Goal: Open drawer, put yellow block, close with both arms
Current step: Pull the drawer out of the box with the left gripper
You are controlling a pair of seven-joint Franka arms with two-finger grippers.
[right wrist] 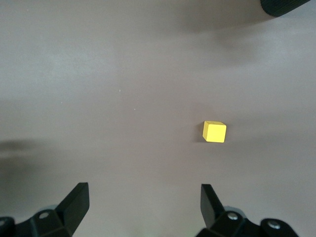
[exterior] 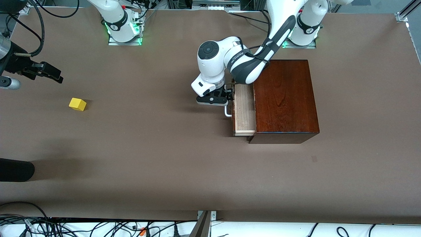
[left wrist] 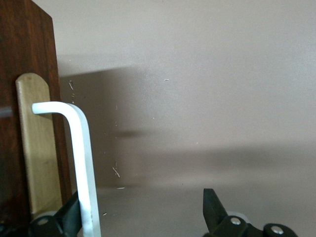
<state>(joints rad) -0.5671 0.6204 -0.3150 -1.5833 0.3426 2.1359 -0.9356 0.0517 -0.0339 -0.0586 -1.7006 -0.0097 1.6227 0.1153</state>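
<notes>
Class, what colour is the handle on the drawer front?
White. The handle is a white bar on the dark reddish-brown drawer front, shown best in the left wrist view.

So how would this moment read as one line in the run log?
drawer: partly open | left claw: open at handle | right claw: open above table | yellow block: on table, untouched

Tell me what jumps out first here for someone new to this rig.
The dark wooden box toward the left arm's end of the table, its drawer pulled partly out, with the left gripper at the white handle, fingers open around the bar. Next, the yellow block alone on bare table toward the right arm's end. The right gripper hangs open above the table near it, holding nothing.
</notes>
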